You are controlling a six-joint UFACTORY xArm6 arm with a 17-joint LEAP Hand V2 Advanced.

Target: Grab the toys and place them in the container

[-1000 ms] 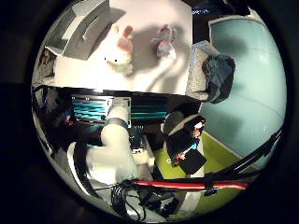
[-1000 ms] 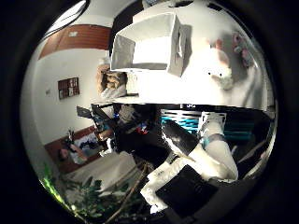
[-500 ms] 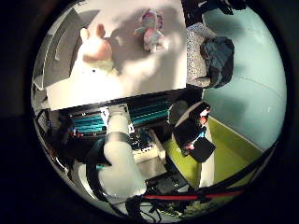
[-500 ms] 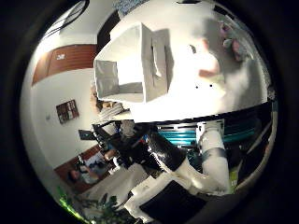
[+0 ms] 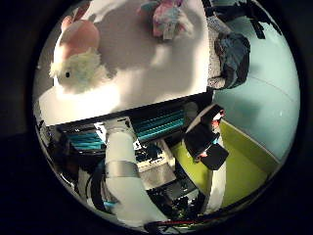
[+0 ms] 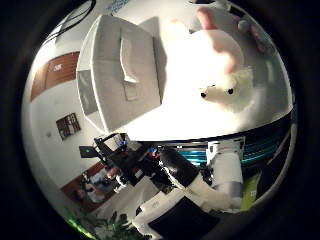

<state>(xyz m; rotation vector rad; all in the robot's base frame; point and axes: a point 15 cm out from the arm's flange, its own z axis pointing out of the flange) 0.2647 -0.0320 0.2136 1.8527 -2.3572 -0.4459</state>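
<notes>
A white tabletop [image 5: 146,83] carries everything: a grey fabric box-shaped container [image 6: 122,75] stands on it, with a pink-and-white plush rabbit toy [image 5: 78,58] lying just beside the container, and a smaller pastel plush toy with pink and blue patches [image 5: 166,17] lying on the table a little apart from the rabbit. The rabbit looms large, close to the palm. No part of the right hand's fingers shows, so I cannot tell whether they are apart or together.
</notes>
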